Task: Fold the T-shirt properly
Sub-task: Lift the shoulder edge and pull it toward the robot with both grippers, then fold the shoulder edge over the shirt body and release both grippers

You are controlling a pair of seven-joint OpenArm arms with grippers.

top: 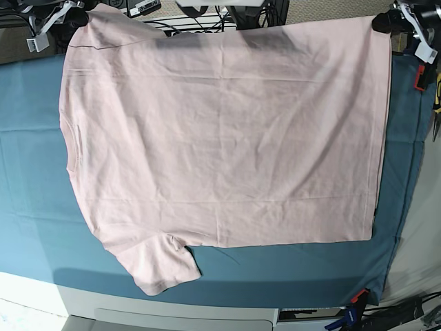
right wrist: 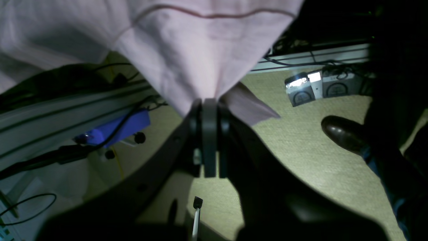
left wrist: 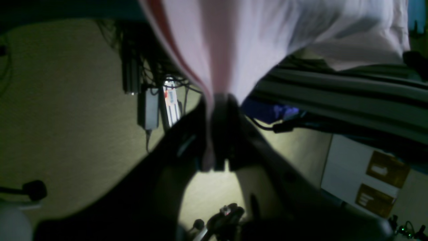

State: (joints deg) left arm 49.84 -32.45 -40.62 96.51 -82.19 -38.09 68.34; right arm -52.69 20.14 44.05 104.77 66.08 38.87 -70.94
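Two black grippers are counted: the left gripper and the right gripper, each clamped tight on an edge of one pale pink cotton T-shirt, which is spread plain-side-up over the teal table cloth. Beige carpet lies below, perhaps office flooring.

this looked like a robotics lab or test room: a work table draped in a teal cloth held by clamps, carpeted floor, tangled cables with power adapters, and aluminium framing rails.
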